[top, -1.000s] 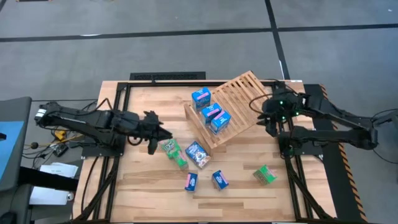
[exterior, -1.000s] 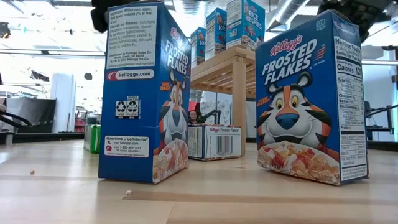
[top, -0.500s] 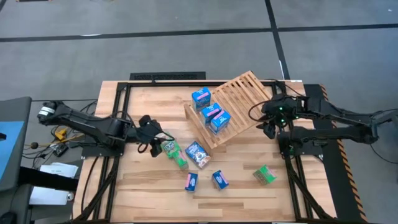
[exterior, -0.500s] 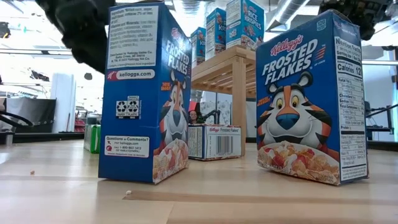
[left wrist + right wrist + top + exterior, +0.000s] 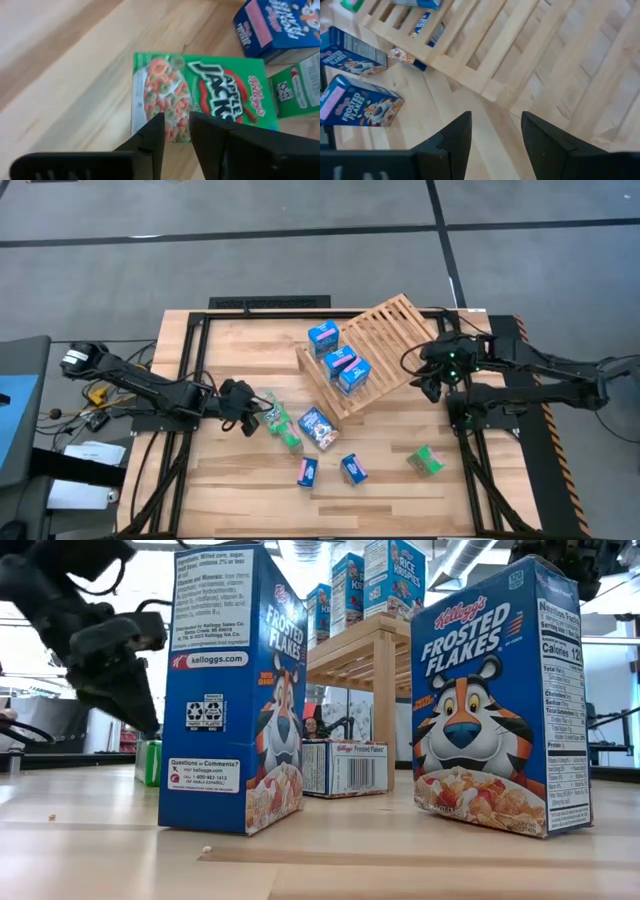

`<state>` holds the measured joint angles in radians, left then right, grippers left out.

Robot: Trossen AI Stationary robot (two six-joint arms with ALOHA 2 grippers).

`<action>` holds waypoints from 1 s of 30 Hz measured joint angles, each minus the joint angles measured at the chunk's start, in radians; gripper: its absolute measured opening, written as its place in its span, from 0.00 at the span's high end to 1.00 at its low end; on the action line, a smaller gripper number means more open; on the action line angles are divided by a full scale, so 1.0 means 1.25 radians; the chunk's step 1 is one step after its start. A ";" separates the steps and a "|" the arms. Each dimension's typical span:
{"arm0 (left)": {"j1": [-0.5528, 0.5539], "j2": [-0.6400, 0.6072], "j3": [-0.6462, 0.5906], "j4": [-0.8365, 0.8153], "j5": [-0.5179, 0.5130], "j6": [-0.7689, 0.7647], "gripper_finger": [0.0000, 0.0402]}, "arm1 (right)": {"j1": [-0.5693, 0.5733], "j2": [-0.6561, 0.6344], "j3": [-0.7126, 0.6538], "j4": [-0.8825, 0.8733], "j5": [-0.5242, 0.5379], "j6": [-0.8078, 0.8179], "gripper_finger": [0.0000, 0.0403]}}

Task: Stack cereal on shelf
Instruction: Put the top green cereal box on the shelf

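We see the left gripper [image 5: 176,131] low over a green cereal box [image 5: 200,95] lying flat on the table [image 5: 240,480], its jaws a narrow slit apart, holding nothing. The right gripper [image 5: 495,135] waits beside the slatted shelf [image 5: 385,340], jaws apart and empty. Three blue boxes [image 5: 340,362] sit on the shelf; other boxes lie scattered on the table.

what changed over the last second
The left gripper came down toward the green cereal box; its jaws stand nearly closed, holding nothing. The right gripper barely shifted beside the shelf. No boxes moved.
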<state>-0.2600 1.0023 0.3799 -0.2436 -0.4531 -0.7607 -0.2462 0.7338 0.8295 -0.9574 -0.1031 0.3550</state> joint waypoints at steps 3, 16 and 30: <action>-0.030 -0.001 -0.019 0.004 -0.014 -0.047 0.84 | 0.018 0.000 0.000 0.005 0.000 0.016 0.51; -0.194 -0.001 -0.071 0.022 -0.069 -0.243 0.93 | 0.105 0.016 0.000 0.072 0.029 0.074 0.51; -0.339 0.012 -0.072 -0.048 -0.132 -0.427 0.99 | 0.238 0.137 0.012 0.210 0.051 0.100 0.52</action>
<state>-0.6832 1.0176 0.2897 -0.3030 -0.6179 -1.2950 0.0519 0.9045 0.8444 -0.6951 -0.0392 0.4804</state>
